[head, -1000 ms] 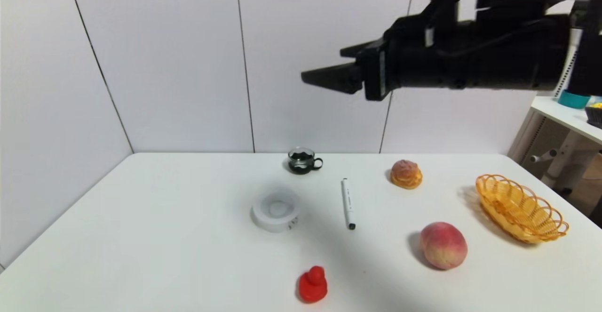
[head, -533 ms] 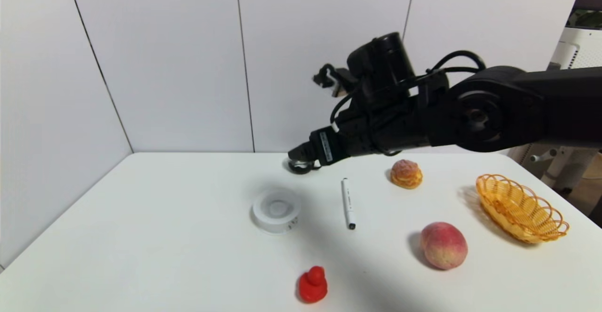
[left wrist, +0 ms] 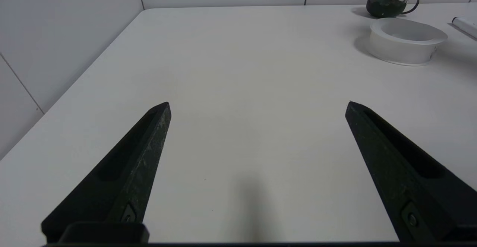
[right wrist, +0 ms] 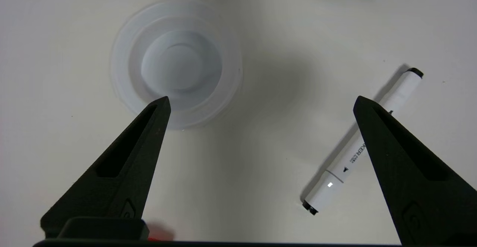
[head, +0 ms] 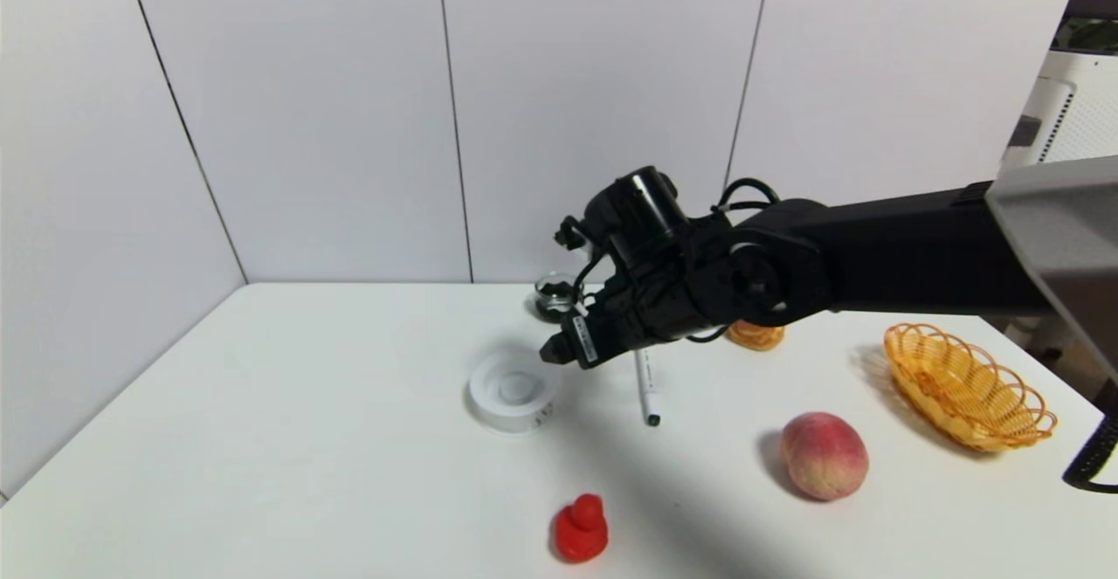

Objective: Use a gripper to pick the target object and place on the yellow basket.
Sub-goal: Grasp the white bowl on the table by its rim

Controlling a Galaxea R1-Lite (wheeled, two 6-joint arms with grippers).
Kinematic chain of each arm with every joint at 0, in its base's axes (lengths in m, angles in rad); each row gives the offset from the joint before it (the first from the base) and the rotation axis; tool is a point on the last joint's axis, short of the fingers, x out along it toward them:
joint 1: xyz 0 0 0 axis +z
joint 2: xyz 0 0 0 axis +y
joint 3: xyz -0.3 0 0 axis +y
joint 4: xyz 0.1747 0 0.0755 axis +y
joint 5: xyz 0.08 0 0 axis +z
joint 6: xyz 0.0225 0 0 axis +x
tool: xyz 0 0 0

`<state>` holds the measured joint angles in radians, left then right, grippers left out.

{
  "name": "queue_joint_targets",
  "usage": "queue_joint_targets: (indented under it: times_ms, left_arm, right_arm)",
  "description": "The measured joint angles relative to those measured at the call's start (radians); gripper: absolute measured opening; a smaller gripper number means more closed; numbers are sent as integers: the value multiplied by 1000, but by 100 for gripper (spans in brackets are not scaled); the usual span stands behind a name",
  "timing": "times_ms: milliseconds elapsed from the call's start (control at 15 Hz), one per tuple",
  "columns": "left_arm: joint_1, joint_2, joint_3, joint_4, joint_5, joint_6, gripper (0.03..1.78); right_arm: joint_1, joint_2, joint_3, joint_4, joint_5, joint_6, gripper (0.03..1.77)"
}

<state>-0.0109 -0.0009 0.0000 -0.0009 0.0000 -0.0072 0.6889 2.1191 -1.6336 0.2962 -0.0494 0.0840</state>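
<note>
R gripper (head: 559, 353) just above white case (head: 513, 389), near marker (head: 646, 384).

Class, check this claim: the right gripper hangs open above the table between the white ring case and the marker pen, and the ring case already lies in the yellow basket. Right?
Not quite. The ring case lies on the table, far from the yellow basket, as the head view shows. The rest holds: the right gripper hangs open between it and the marker pen.

The round case (head: 513, 389) looks like smooth, faintly translucent white plastic, the basket (head: 965, 386) glossy orange-yellow wirework, the cup (left wrist: 390, 2) clear glass, and the table (head: 306, 439) matt white.
</note>
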Motion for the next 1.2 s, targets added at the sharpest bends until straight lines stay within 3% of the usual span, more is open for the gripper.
queue_joint_targets:
  times_ms: [1200]
  left_arm:
    - [0, 0, 0, 0, 0, 0, 169]
  right_arm:
    - [-8, 219, -159, -3, -5, -3, 169]
